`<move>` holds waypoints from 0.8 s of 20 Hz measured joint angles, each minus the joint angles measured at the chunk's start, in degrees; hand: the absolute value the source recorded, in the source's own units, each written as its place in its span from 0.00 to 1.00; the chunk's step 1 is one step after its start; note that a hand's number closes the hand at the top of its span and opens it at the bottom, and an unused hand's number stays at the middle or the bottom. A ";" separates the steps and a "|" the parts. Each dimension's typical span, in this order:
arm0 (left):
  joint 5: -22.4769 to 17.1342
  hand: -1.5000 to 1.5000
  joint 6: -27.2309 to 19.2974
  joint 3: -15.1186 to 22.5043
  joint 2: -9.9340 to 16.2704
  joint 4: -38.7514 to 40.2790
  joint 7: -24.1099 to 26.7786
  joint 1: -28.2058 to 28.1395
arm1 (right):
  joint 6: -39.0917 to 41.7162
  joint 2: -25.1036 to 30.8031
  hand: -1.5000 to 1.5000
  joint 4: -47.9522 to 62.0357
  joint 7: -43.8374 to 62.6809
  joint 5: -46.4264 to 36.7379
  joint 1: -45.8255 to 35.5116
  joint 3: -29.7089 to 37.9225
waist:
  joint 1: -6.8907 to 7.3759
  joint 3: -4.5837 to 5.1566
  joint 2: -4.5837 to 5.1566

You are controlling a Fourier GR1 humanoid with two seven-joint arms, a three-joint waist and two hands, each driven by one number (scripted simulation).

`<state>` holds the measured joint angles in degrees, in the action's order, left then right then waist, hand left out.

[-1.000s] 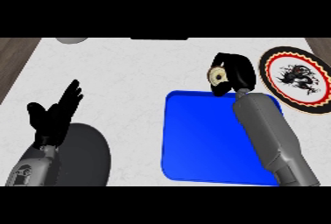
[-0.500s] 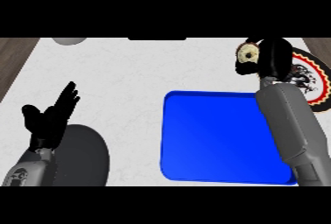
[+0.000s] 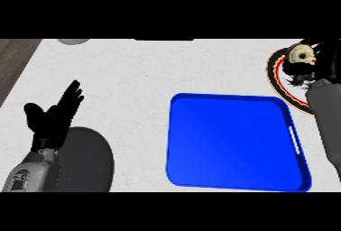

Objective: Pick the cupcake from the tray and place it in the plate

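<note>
The blue tray (image 3: 233, 140) lies on the white counter with nothing on it. At the far right, part of the round plate (image 3: 281, 85) shows, with a red and black rim and a dark pattern; my right forearm covers the rest. My right hand (image 3: 328, 58) is over the plate, its fingers curled round the cream cupcake (image 3: 303, 55), which is just above or on the plate's far part. My left hand (image 3: 52, 118) rests open at the left, fingers up, well away from the tray.
A grey round object (image 3: 73, 41) sits at the counter's far edge, partly cut off. A dark wooden strip (image 3: 13, 63) runs along the counter's left side. White counter lies between my left hand and the tray.
My right hand has carried the cupcake from above the tray's far edge to the right and away from me, over the plate. The left hand has stayed still.
</note>
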<state>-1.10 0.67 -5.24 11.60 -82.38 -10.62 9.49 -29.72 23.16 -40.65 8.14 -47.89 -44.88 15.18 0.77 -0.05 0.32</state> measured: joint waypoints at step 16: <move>0.74 0.50 0.54 0.83 -0.95 1.06 0.25 1.67 | 11.04 12.18 0.00 25.12 -17.51 7.37 -1.17 8.77 | 1.52 -0.17 0.77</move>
<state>-0.36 1.21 -4.42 10.66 -81.32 -10.37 11.16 -18.68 35.34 -15.52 -9.38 -40.52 -46.05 23.94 2.29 -0.22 1.08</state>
